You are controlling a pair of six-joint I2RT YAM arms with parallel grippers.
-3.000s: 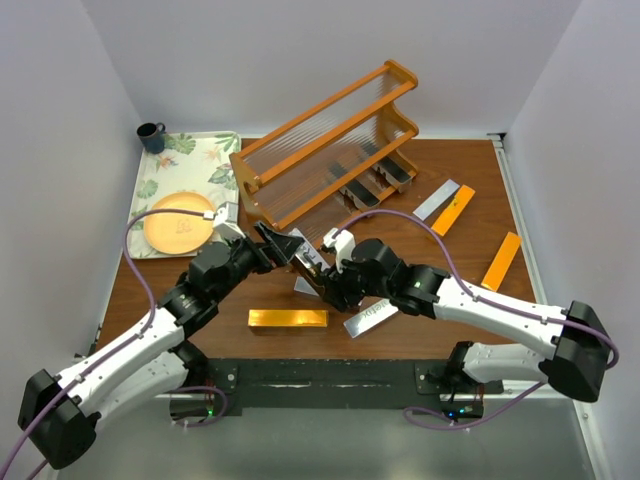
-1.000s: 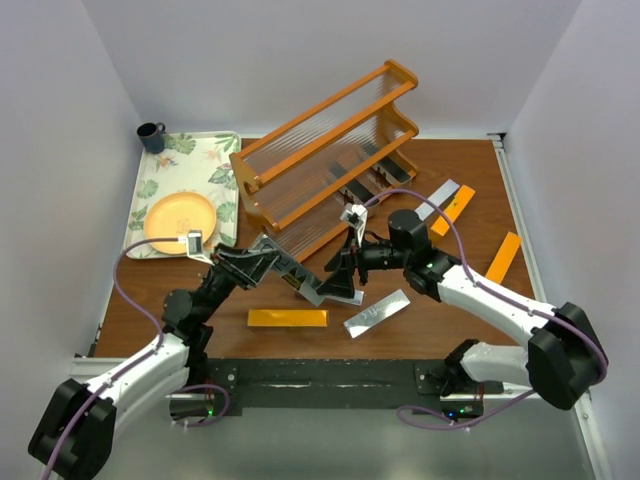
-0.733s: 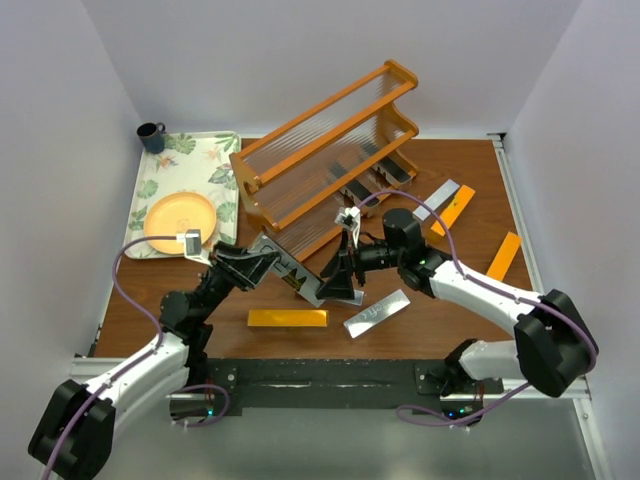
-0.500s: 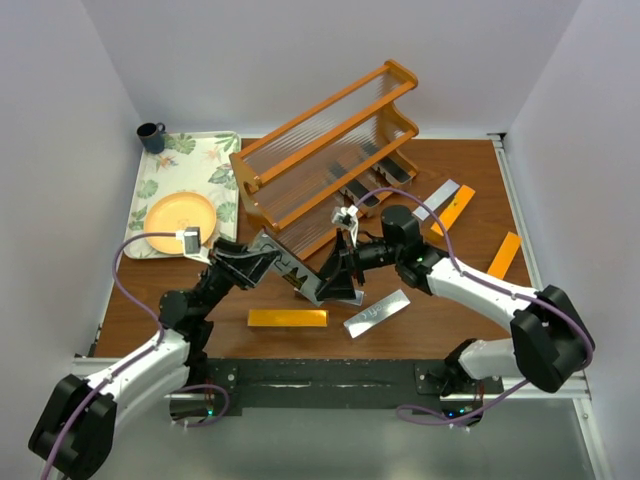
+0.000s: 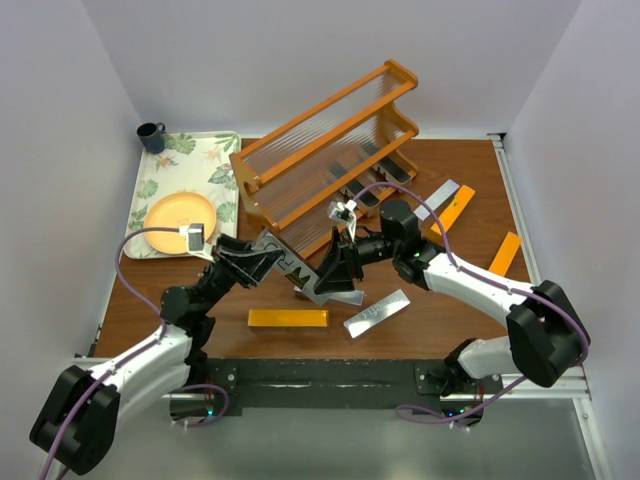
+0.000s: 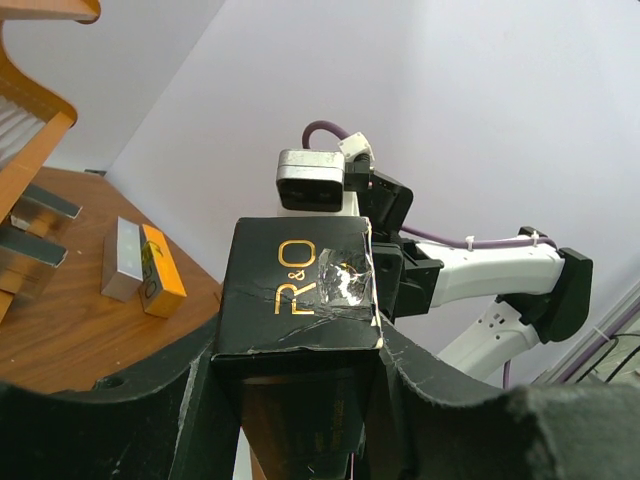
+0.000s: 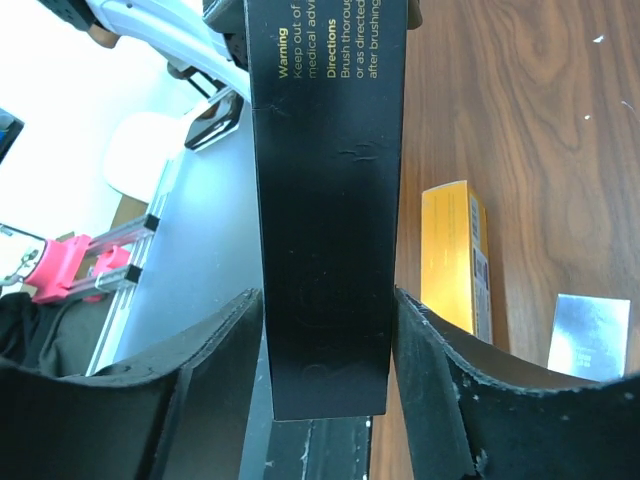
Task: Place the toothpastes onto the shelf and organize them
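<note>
A dark grey toothpaste carton (image 5: 297, 272) (image 6: 300, 290) (image 7: 325, 200) hangs above the table in front of the shelf (image 5: 330, 150), tilted. My left gripper (image 5: 262, 262) (image 6: 300, 345) is shut on its upper left end. My right gripper (image 5: 335, 280) (image 7: 328, 300) is closing on its lower right end, with both fingers against the sides. Loose toothpastes lie on the table: an orange-gold one (image 5: 288, 318) (image 7: 455, 260), a silver one (image 5: 377, 312) (image 7: 590, 335), a silver and orange pair (image 5: 445, 205) (image 6: 140, 268), and an orange one (image 5: 501, 260). Dark cartons (image 5: 362, 190) rest on the shelf's low tier.
A floral tray (image 5: 190, 165) at the back left carries an orange plate (image 5: 180, 220). A dark mug (image 5: 151, 136) stands behind the tray. White walls close in on three sides. The shelf stands askew across the back of the table.
My right gripper is closing on the dark carton's free end and has shifted slightly up and left. The left gripper still holds the carton in place.
</note>
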